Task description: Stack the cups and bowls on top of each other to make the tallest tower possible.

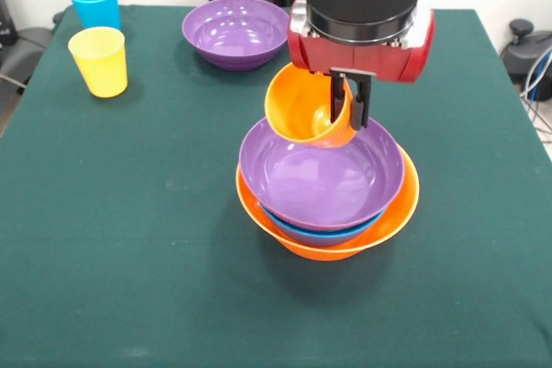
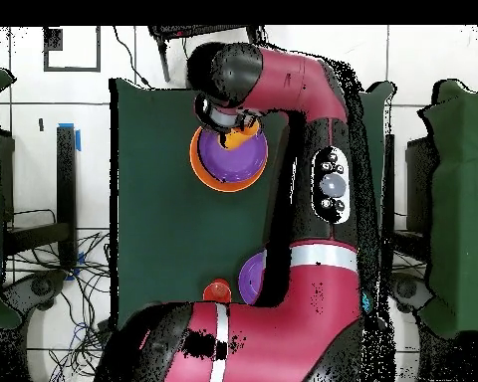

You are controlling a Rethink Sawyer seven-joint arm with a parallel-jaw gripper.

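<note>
Above the tower [image 1: 328,204], hand [image 1: 349,101] gripping tilted orange cup [image 1: 302,109]

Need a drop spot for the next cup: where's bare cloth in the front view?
Free: the near strip in front of the tower, and the left side below the yellow cup. Crowded: the far edge, with blue cup, purple bowl and gripper.

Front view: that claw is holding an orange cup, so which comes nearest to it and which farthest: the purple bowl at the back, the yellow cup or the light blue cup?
Measured from the gripper, shut on the orange cup:
1. Purple bowl at the back, just up and to the picture's left.
2. Yellow cup, far off at the picture's left.
3. Light blue cup, behind the yellow one, in the far left corner.
</note>
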